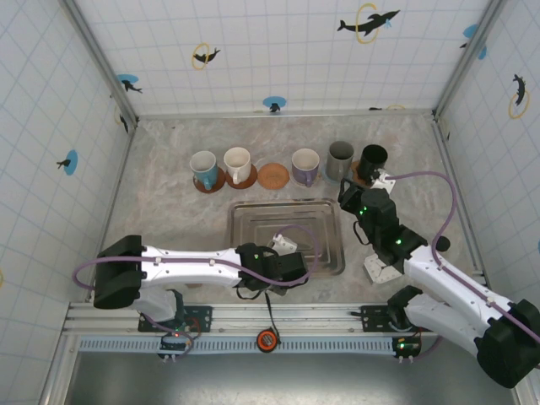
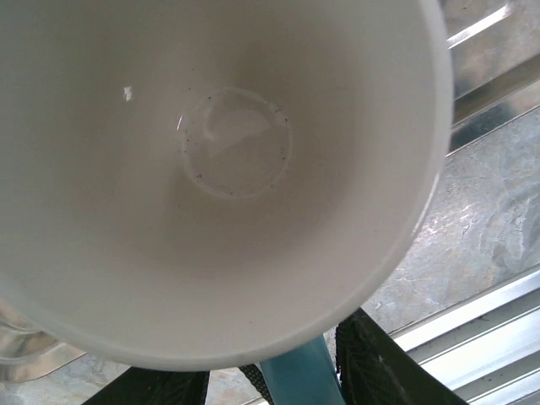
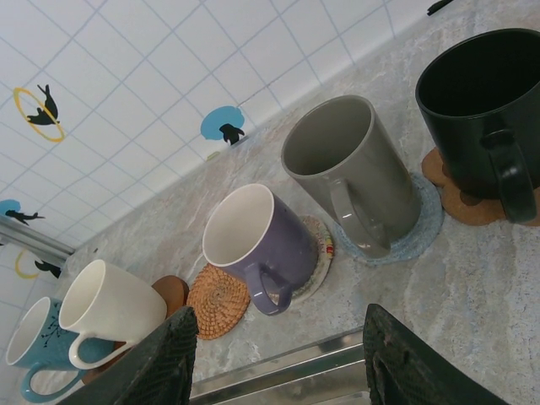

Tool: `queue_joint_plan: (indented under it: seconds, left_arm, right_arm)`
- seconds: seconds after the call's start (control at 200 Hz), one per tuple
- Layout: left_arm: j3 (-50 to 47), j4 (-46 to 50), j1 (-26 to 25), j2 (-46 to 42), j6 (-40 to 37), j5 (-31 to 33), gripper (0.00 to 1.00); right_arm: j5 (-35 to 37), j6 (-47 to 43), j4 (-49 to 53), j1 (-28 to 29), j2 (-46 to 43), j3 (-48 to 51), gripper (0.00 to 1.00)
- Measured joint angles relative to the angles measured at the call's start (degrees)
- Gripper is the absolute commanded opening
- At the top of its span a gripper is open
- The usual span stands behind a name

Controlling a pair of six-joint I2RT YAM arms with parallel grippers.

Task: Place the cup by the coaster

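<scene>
Seen from above, two robot arms reached over a marbled grey bench (image 1: 169, 211) with a shallow metal tray (image 1: 253, 253) at its centre. The left gripper (image 2: 274, 381) was over the middle of the tray's near edge, at a white cup (image 2: 236, 169). The left wrist camera looked straight into the cup's mouth, so the cup's long axis ran roughly along the gripper's own line. A pale blue part of the cup sat between the two dark fingers (image 2: 380, 371), but whether they were already pinching it could not be told, nor whether the cup rested on the tray. Along the far side of the bench stood a row of mugs on coasters, with one empty woven coaster (image 1: 272, 175) between the white mug (image 1: 237, 164) and the purple mug (image 1: 305, 165). That coaster lay almost straight ahead of the cup, just past the tray's far rim. The right gripper (image 3: 278, 371), spread apart and empty, hovered near the black mug (image 1: 372, 160) at the row's right end, so the left arm was much the nearer to the cup.
</scene>
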State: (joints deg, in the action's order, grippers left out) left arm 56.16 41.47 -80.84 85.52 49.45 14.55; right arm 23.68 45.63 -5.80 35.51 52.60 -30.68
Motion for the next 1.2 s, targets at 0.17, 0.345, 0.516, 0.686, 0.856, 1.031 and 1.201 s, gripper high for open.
queue_joint_plan:
  seconds: [0.17, 0.345, 0.516, 0.686, 0.856, 1.031, 1.201]
  left_arm:
    - [0.00, -0.07, 0.00, 0.00, 0.09, 0.20, 0.35]
    - [0.00, -0.46, 0.00, 0.55, 0.02, 0.20, 0.35]
    - [0.00, -0.52, 0.24, 0.87, -0.09, 0.17, 0.35]
    - [0.00, -1.01, 0.26, 0.90, -0.13, 0.31, 0.33]
    - [0.00, -1.55, 0.26, 1.29, -0.15, 0.35, 0.29]
    - [0.00, -1.70, 0.33, 1.42, -0.37, 0.44, 0.20]
    - [0.00, -1.81, 0.59, 1.53, -0.61, 0.57, 0.13]
  right_arm:
    - [0.00, 0.02, -0.02, -0.02, 0.02, 0.00, 0.54]
    - [-0.09, 0.04, -0.02, -0.02, 0.48, 0.00, 0.54]
    - [-0.26, 0.04, -0.04, -0.02, 0.90, 0.00, 0.54]
    - [-0.81, 0.17, -0.33, -0.02, 1.57, 0.00, 0.54]
    - [-1.27, 0.22, -0.37, -0.02, 2.60, 0.00, 0.54]
    - [-1.55, 0.24, -0.39, -0.02, 3.17, 0.00, 0.54]
    - [-1.73, 0.26, -0.37, -0.02, 3.34, 0.00, 0.54]
